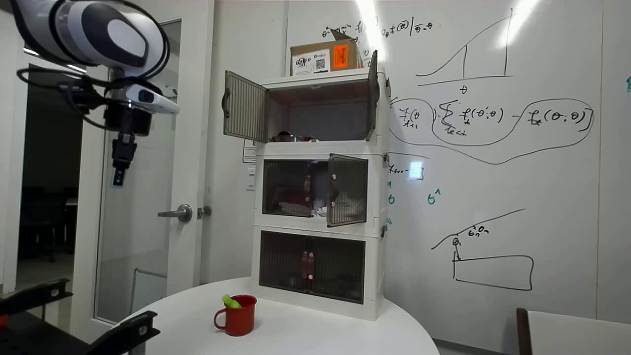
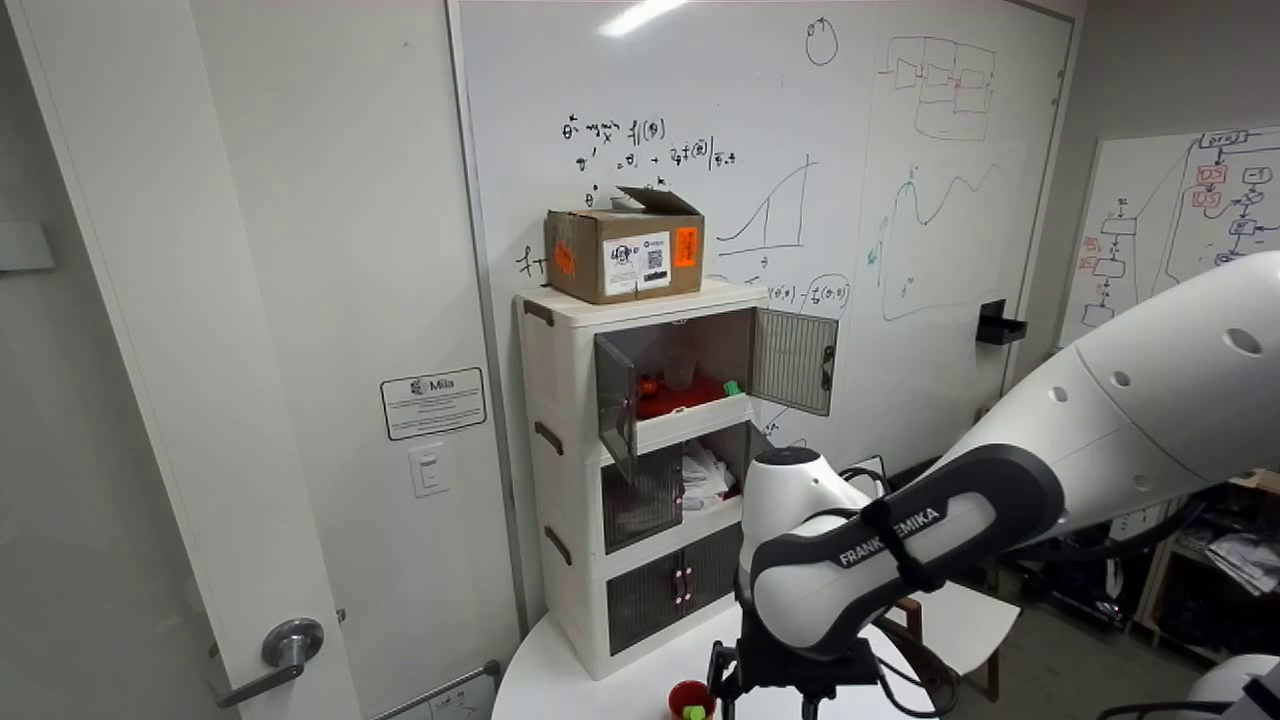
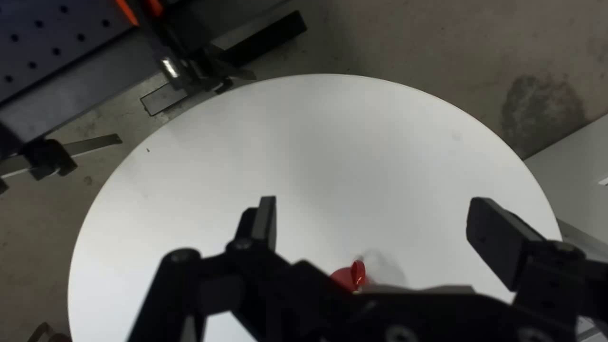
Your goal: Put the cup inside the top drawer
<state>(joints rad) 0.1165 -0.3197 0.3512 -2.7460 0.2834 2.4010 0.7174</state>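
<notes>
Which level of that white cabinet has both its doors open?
The top level, just under the cardboard box: both its doors are swung outward. The middle level has only one door open, and the bottom level has both shut.

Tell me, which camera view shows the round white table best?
The wrist view: it looks down on the table, showing much of its round outline, though the tool hides some. Both exterior views crop it at the bottom, and the white cabinet standing on it covers part.

Round white worktop [image 3: 313, 161] before a whiteboard [image 1: 552, 197] bearing handwritten equations [image 1: 488, 117] and curves [image 1: 465, 46]; glazed door [image 1: 143, 231] with metal lever handle [image 1: 184, 213]; bright light streak [image 1: 369, 24]; stained floor [image 3: 418, 52] below.
</notes>
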